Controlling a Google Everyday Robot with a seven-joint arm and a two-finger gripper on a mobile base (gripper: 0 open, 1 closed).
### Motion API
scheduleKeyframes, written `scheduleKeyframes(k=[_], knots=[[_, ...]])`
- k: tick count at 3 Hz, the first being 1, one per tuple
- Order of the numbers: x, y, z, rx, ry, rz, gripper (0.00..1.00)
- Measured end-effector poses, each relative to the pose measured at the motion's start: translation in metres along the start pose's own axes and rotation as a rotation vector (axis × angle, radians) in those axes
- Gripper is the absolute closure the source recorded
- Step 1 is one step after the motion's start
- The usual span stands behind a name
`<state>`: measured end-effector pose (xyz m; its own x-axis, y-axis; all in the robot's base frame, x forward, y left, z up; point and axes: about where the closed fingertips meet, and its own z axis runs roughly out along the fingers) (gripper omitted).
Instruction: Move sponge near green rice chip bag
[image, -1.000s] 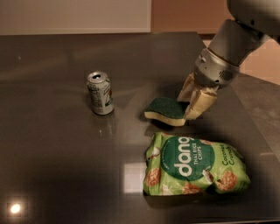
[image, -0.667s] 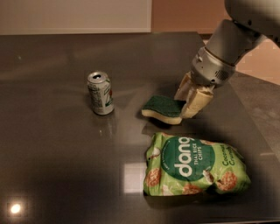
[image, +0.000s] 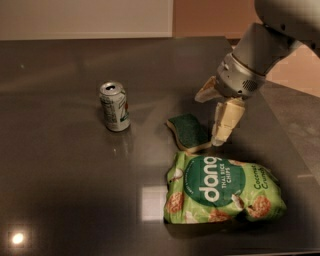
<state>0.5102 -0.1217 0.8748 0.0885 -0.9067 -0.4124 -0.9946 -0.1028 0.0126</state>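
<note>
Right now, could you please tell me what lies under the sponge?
The sponge rests on the dark table; anything beneath it is covered. Its near edge reaches the green rice chip bag. The pincer hangs open beside it.

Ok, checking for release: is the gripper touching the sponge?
Cannot tell. In the camera view the gripper is open, one fingertip at the edge of the sponge; neither gap nor contact is plain.

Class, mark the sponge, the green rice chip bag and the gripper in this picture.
sponge (image: 187, 131): camera view, middle of its dark green top.
green rice chip bag (image: 220, 190): camera view, on the dark green circle.
gripper (image: 206, 121): camera view, midway between its open fingers, at the sponge's right edge.
</note>
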Motion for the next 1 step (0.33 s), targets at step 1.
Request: scheduleKeyframes(k=[1], knots=[[0.0000, 0.0000, 0.0000, 0.000, 0.000, 0.000, 0.00]])
